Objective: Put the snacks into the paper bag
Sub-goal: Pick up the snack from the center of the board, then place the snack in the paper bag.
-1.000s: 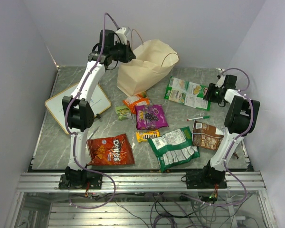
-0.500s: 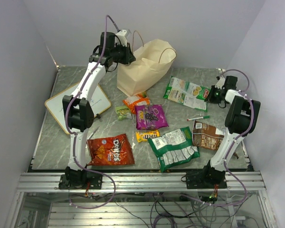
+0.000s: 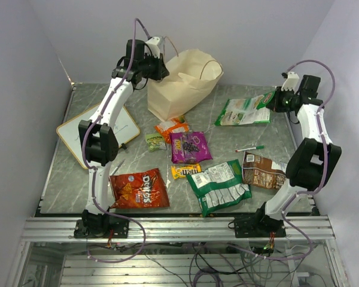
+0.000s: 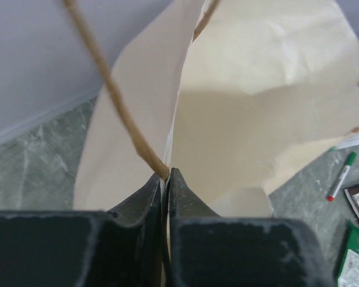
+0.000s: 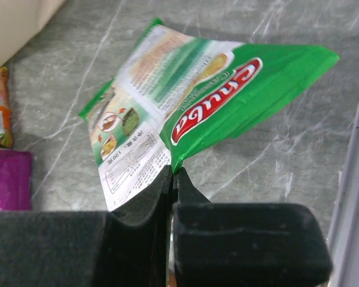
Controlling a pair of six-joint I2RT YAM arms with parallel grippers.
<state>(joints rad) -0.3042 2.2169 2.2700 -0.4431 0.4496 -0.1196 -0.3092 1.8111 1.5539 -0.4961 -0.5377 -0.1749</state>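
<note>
The beige paper bag (image 3: 182, 84) stands tilted at the back, its mouth facing right. My left gripper (image 3: 158, 69) is shut on the bag's rim (image 4: 179, 107) just below a twisted handle (image 4: 107, 89); in the left wrist view its tips (image 4: 167, 173) pinch the paper edge. My right gripper (image 3: 276, 101) is shut on a corner of a green-white pouch (image 3: 245, 110), which is only partly lifted off the table; the right wrist view shows the tips (image 5: 175, 170) clamping this pouch (image 5: 191, 89). Other snacks lie on the table: red Doritos (image 3: 139, 188), purple (image 3: 188, 146) and orange (image 3: 170, 127) packets.
A small green packet (image 3: 154, 141), yellow M&M's (image 3: 185, 171), a second green-white pouch (image 3: 218, 185) and a brown pouch (image 3: 262, 170) lie nearer the front. A green-capped marker (image 3: 250, 148) lies mid-right. The whiteboard (image 3: 99, 127) sits at the left.
My right gripper closed on the green-white pouch and raised its corner off the table, the arm lifting up and back. The left gripper kept hold of the bag's rim.
</note>
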